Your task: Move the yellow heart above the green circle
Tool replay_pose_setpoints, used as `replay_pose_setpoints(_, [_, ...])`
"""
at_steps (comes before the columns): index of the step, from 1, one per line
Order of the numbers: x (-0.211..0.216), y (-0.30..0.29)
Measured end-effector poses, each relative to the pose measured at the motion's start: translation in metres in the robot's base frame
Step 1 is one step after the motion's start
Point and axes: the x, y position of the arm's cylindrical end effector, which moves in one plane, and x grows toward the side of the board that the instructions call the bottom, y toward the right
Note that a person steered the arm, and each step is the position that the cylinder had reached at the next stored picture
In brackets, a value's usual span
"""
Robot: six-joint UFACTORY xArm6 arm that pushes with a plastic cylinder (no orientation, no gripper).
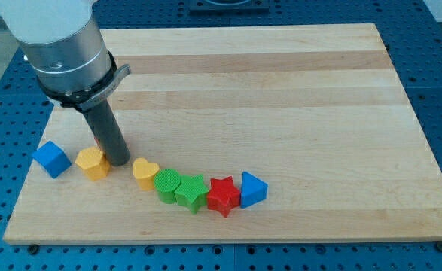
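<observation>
tip (120, 160) of the dark rod rests on the wooden board (281, 90), with nothing gripped, as it is a plain rod end with no parts to open or close. taking the yellow heart (144, 172) as the landmark: my tip stands just to the view's left of it and slightly toward the view's top, close by, though contact cannot be confirmed. the yellow heart lies near the board's bottom edge, left of centre.

further to the view's left of the heart, on the other side of my tip, sits a second yellow block (92, 162), shape not clearly readable, just beside the rod. beyond that, further left of the heart, a blue cube (51, 158) lies near the board's left edge.

to the view's right of the heart and a little lower, the green circle (167, 184) appears to touch it. continuing right of the heart in a shallow curving row: a green star (192, 193), a red star (223, 195), then a blue triangle (253, 189), each pressed close to its neighbour.

up and left of the heart, the arm's grey cylindrical housing (66, 45) carries the rod.
</observation>
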Motion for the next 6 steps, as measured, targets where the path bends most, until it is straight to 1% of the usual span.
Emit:
replay_pose_setpoints(1, [0.042, 0.0])
replay_pose_setpoints(2, [0.061, -0.005])
replay_pose_setpoints(3, [0.058, 0.004])
replay_pose_setpoints(4, [0.018, 0.027])
replay_pose_setpoints(5, [-0.006, 0.039])
replay_pose_setpoints(6, [0.039, 0.018])
